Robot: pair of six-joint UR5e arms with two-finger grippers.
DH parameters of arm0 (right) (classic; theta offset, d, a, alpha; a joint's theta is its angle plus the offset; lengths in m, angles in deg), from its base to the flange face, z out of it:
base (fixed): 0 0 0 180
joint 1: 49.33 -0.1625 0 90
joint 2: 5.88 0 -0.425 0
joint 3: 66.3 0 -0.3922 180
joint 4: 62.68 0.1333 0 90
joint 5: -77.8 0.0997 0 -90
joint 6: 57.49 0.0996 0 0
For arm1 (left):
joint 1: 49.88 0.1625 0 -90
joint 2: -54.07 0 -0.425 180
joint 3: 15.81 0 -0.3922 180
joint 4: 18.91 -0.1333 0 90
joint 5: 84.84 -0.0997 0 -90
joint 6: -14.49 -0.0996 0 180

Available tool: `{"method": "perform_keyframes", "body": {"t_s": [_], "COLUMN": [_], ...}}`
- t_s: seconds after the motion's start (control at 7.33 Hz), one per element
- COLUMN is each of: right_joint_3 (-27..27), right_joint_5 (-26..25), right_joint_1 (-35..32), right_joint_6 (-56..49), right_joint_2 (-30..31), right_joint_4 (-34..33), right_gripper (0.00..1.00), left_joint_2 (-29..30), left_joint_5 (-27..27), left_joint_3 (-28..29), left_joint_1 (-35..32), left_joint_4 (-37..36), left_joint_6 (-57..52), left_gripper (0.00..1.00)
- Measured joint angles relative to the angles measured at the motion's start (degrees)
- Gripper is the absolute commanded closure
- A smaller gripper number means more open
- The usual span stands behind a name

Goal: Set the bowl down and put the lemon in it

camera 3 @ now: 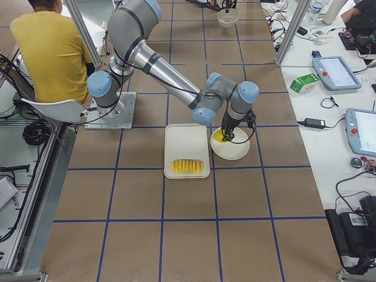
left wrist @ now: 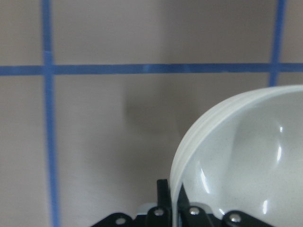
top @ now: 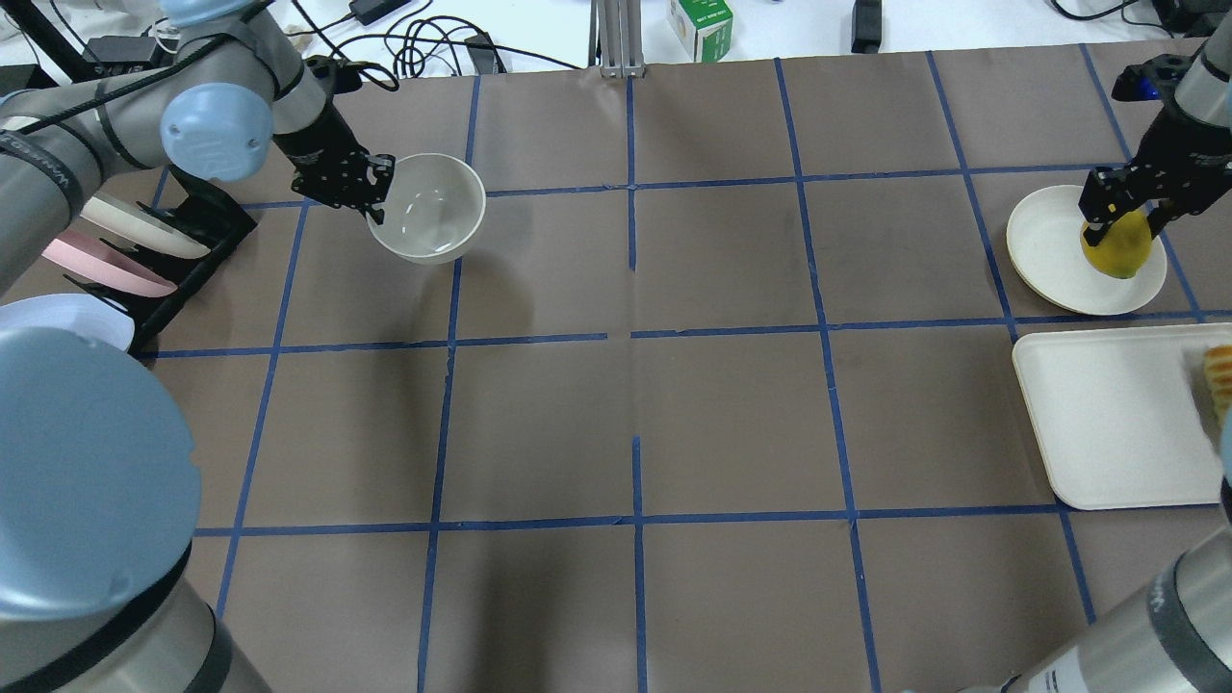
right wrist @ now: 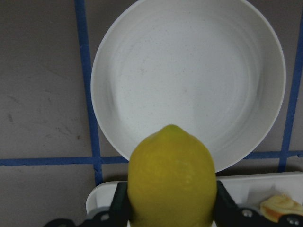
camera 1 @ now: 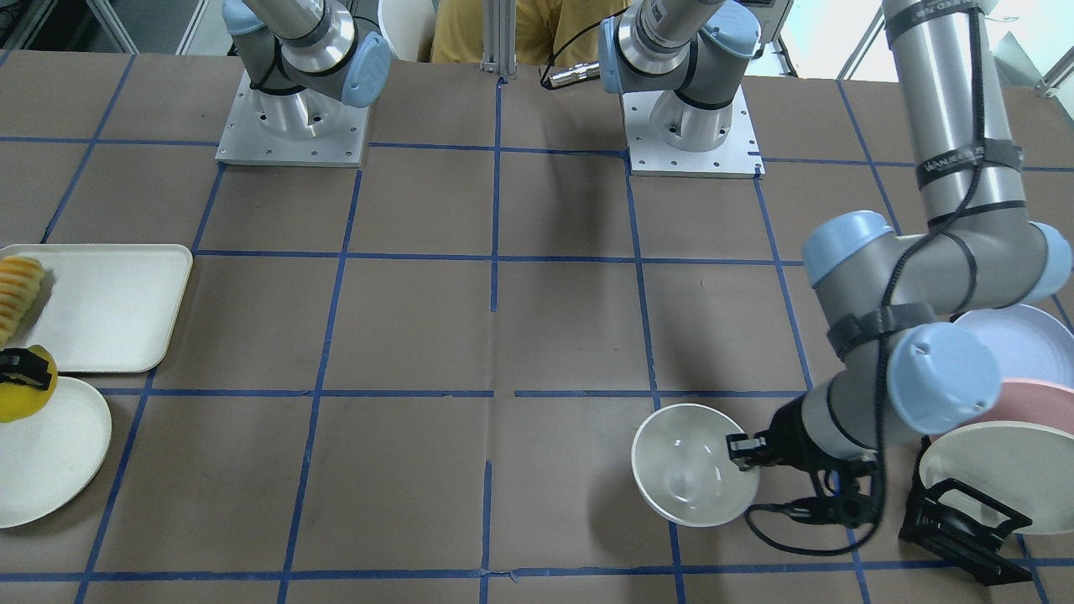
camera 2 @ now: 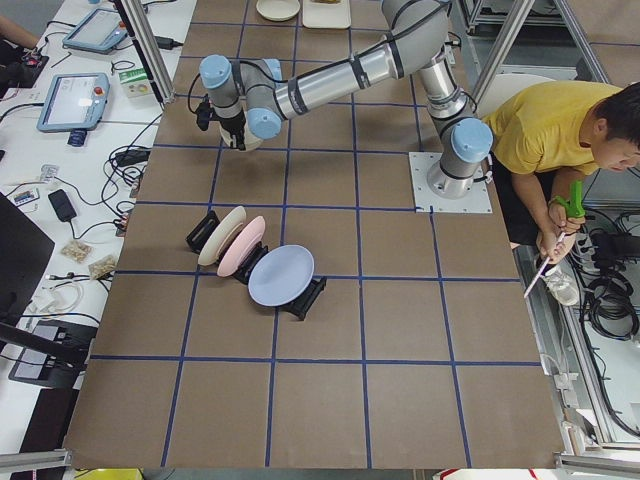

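Note:
The off-white bowl (camera 1: 688, 470) (top: 430, 204) hangs tilted a little above the table on my left side. My left gripper (camera 1: 740, 450) (top: 373, 200) is shut on its rim, one finger inside and one outside, as the left wrist view (left wrist: 176, 205) shows on the bowl (left wrist: 246, 151). My right gripper (top: 1116, 217) (camera 1: 21, 369) is shut on the yellow lemon (top: 1116, 245) (camera 1: 25, 401) (right wrist: 173, 179). It holds the lemon above the near edge of the flat round plate (top: 1044, 241) (right wrist: 189, 71) at the far right.
A white tray (top: 1107, 414) (camera 1: 109, 306) with sliced yellow ridged food (camera 1: 18, 289) lies beside the plate. A black rack (top: 207, 236) with white, pink and blue plates (camera 1: 1019, 344) stands right behind my left arm. Blue tape lines grid the brown table.

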Motion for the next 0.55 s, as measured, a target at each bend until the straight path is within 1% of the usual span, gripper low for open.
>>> {"method": "perform_keyframes", "body": {"t_s": [0.14,0.27,0.55], "right_joint_3": [0.0,-0.1,-0.4], "right_joint_5": [0.1,0.5,2.8], "right_joint_1": [-2.6,-5.6,-11.6], "right_joint_6": [3.8,7.4,12.3], "right_joint_2": [2.0,3.6,6.7], "right_joint_4": [2.2,4.1,6.7], "right_gripper": [1.00,1.00,1.00], "left_joint_2": [-2.2,-3.6,-3.1], "left_joint_5": [0.4,0.6,0.7], "left_joint_3": [-3.9,-7.2,-10.4], "left_joint_1": [-4.3,-9.0,-17.0], "left_joint_4": [-1.5,-4.4,-9.4], "left_joint_6": [7.5,14.8,27.1], "left_gripper": [1.00,1.00,1.00]}}
